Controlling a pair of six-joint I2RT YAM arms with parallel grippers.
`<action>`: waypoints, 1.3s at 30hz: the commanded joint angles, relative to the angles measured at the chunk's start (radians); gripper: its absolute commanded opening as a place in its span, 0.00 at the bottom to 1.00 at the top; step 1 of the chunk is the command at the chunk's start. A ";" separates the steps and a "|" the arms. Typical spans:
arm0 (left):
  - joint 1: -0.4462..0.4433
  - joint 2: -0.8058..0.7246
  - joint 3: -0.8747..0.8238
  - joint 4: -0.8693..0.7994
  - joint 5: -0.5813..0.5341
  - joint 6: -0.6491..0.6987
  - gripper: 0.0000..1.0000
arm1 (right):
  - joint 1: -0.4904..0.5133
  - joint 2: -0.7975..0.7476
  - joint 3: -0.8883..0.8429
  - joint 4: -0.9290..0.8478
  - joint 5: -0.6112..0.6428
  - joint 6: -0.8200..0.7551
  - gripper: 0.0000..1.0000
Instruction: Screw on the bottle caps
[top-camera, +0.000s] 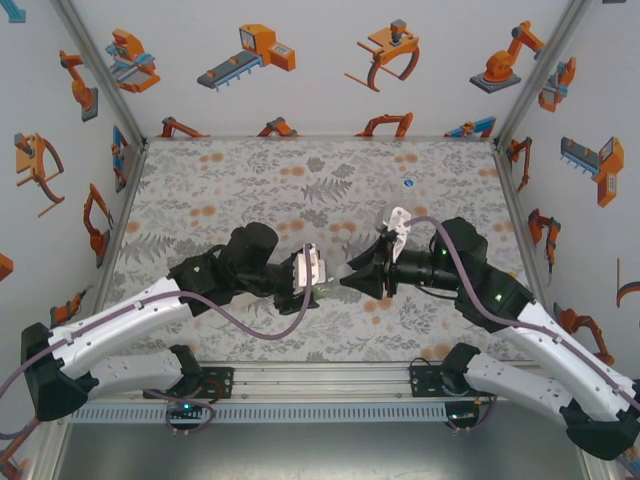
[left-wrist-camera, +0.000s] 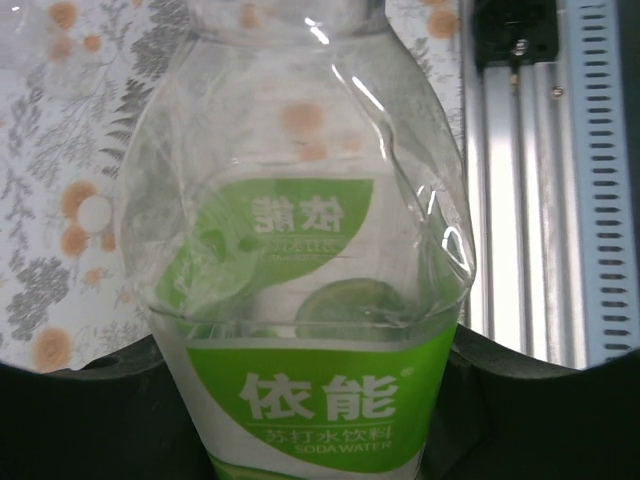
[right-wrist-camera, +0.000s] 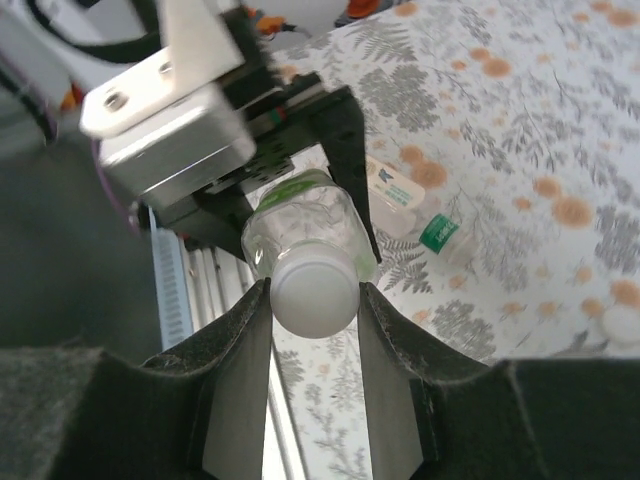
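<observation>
My left gripper is shut on a whitish-clear bottle with a green-and-white label, gripped around the labelled body. The bottle is tilted above the table, its neck pointing up toward the right arm. A white bottle cap sits on its mouth. My right gripper is shut on that cap, one finger against each side. From above, the two grippers meet tip to tip over the near middle of the table, with the bottle between them. A small blue cap lies far back on the right.
A second clear bottle with a small green label lies on its side on the floral table, just beyond the grippers. A pale round object rests at the right edge of the right wrist view. A metal rail runs along the near edge.
</observation>
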 joint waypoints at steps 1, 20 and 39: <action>-0.006 -0.008 0.005 0.092 -0.024 0.009 0.00 | -0.006 -0.001 -0.007 -0.004 0.311 0.353 0.00; -0.007 0.059 0.025 0.127 -0.070 0.010 0.00 | -0.007 0.102 0.090 -0.077 0.369 0.638 0.39; -0.005 0.123 0.086 0.082 -0.187 -0.041 0.00 | -0.007 0.146 0.093 -0.084 0.351 0.682 0.47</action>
